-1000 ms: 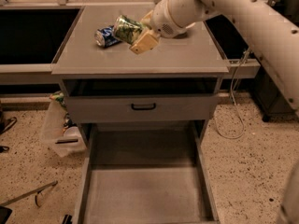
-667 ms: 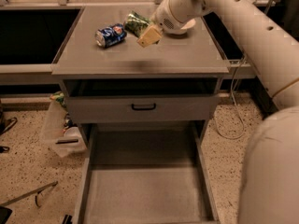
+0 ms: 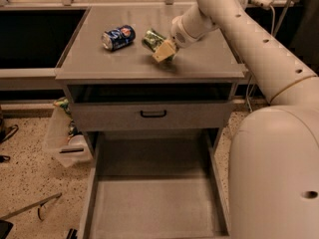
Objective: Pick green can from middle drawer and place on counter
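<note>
The hand (image 3: 164, 51) is reaching over the counter (image 3: 209, 59) from the 2 o'clock side, and it is squeezing the green can (image 3: 152, 37) near its 4 o'clock end. The green can is lying tipped, with its long way running from 10 o'clock to 4 o'clock. Most of it is sticking out of the hand toward 10 o'clock. It is sitting low by the counter top, but I cannot tell if it is touching. The blue can (image 3: 118, 37) is lying on its side near it at 9 o'clock, with a gap between them. The middle drawer (image 3: 149, 203) is standing open down at 6 o'clock, and the green can is not in it. I am thinking the next move is letting go and lifting away toward 2 o'clock, the side away from the blue can.
</note>
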### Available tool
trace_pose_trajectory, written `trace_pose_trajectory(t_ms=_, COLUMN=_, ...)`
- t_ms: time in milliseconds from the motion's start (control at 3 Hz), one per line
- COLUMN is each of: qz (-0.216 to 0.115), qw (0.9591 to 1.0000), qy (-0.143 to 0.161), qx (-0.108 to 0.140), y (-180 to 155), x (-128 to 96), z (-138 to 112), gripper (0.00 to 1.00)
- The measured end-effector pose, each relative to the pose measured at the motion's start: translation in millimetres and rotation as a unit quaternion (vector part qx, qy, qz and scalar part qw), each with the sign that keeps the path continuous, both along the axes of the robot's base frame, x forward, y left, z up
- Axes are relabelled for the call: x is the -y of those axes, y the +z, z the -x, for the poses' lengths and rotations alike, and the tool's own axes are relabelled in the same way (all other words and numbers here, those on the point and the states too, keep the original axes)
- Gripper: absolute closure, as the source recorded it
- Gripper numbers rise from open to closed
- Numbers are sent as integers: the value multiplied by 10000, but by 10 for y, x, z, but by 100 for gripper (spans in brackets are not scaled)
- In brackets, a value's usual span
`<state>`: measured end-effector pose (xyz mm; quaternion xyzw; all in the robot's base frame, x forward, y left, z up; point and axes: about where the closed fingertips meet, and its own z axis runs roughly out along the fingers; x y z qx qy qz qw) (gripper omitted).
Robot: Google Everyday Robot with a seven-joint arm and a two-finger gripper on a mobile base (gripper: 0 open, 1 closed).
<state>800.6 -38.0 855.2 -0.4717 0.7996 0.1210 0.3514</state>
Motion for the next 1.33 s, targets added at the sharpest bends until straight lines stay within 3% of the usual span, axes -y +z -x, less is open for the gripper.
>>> trace_pose_trajectory(t_ms=333, qz=2, qw=9993, qy=32, qx=-359, y=-175, x=-18, z=66, gripper=100)
trace_pose_trajectory(t_ms=667, qz=2, qw=9993, qy=32, qx=-359, y=-175, x=-18, z=66, gripper=82)
trace_pose_trajectory(t_ms=1333, qz=2, qw=9993, qy=32, qx=-360, y=-175, x=-19, z=66, gripper=35)
